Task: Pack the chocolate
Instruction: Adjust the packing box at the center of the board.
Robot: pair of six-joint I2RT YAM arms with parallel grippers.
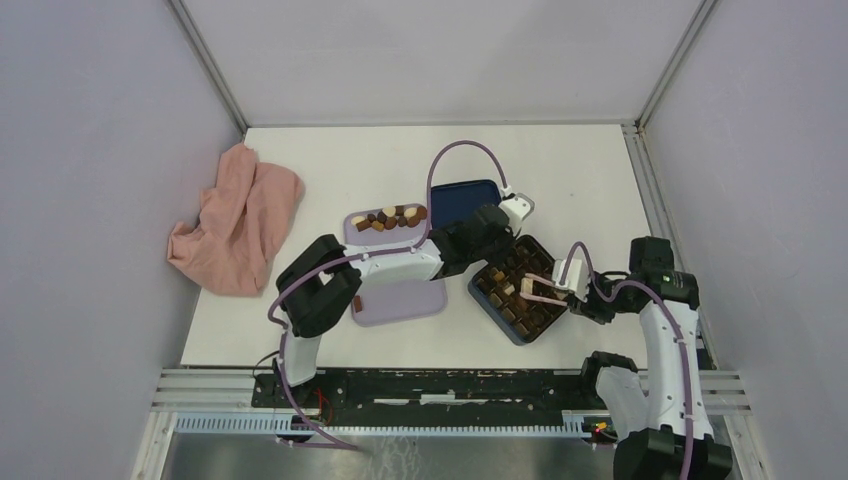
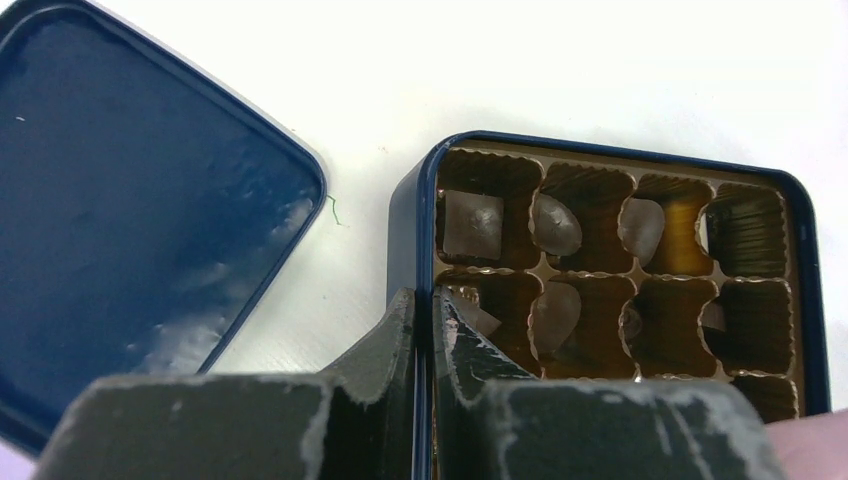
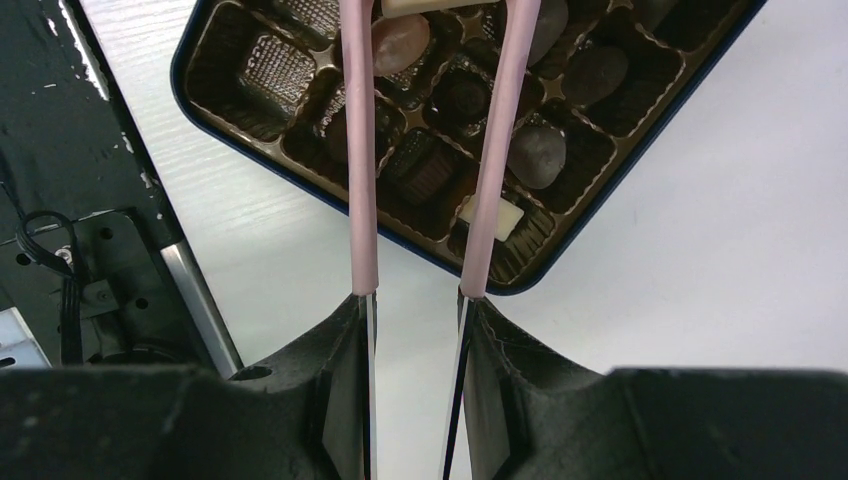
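1. The left fingers (image 2: 395, 335) are clenched on the far-left wall of the dark blue box (image 2: 610, 152), one finger inside the rim and one outside.
2. The right fingers (image 3: 345, 345) are grasping pink tongs (image 3: 360, 150), whose two prongs reach over the box from its near-right side.
3. A cream-white piece (image 3: 418, 5) sits between the tong tips above the compartments. I cannot tell whether it is pinched or resting.
4. The chocolate (image 1: 390, 216) lies in a row along the far edge of the lilac tray (image 1: 400, 300), left of the box. More dark, mid-brown and cream pieces sit in several box compartments.
5. The lid (image 2: 150, 220) lies on the surface (image 1: 330, 160), just beyond the box.
6. A crumpled pink cloth (image 1: 235, 225) lies far left, well apart.
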